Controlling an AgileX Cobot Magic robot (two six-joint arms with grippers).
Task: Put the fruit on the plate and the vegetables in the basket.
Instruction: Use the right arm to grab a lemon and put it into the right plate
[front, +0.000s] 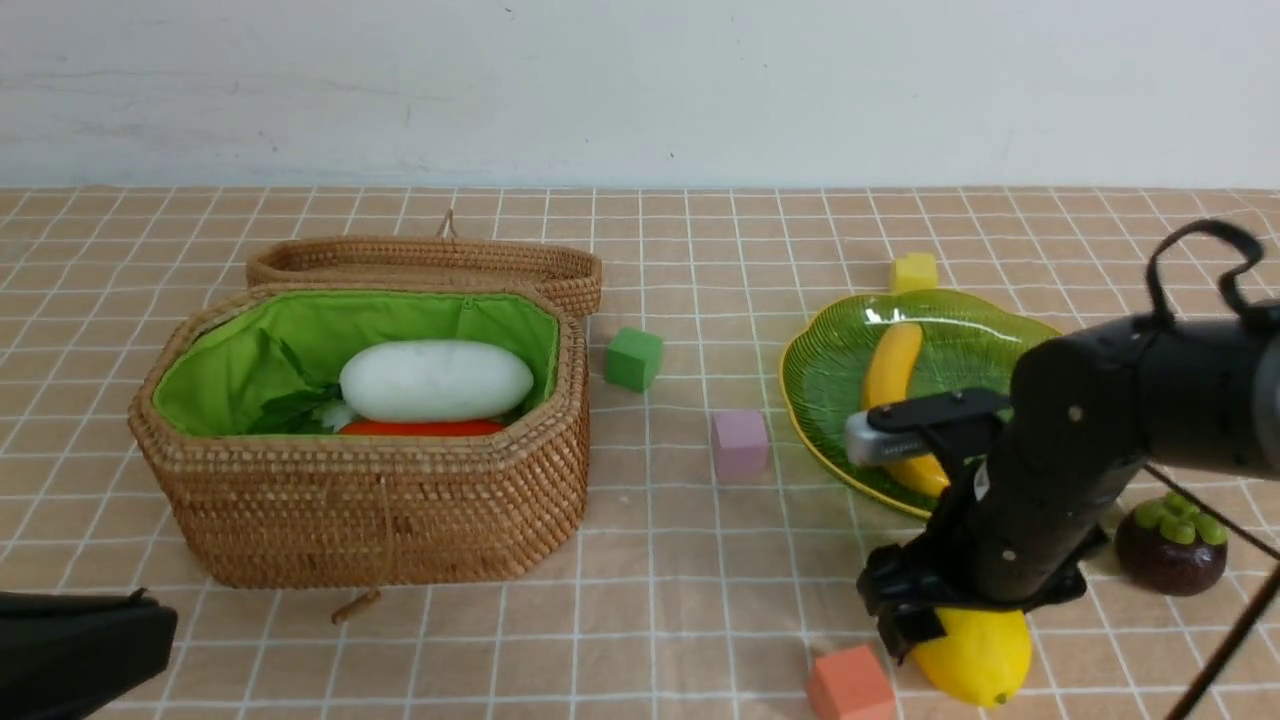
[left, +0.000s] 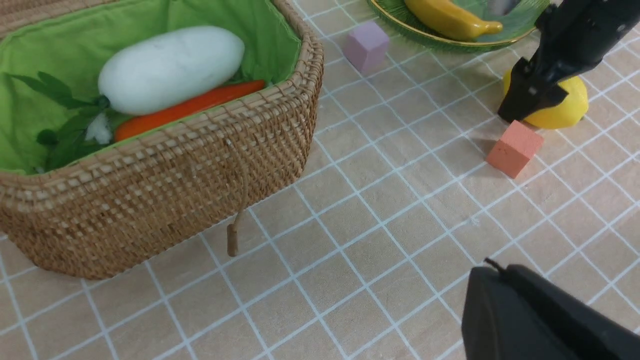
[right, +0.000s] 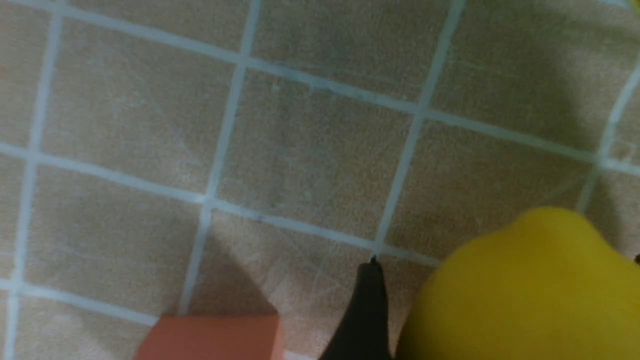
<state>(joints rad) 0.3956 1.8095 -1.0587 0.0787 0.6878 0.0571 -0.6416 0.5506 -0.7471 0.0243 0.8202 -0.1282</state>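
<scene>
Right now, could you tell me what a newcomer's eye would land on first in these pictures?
The wicker basket on the left stands out, its green lining cradling a white radish over an orange-red carrot. On the right, a banana lies on the green plate, while the right gripper reaches down over the lemon nearer the robot.

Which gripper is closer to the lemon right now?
Right. The right gripper is down over the lemon, straddling it; the left gripper sits far off, at the near left of the basket.
</scene>
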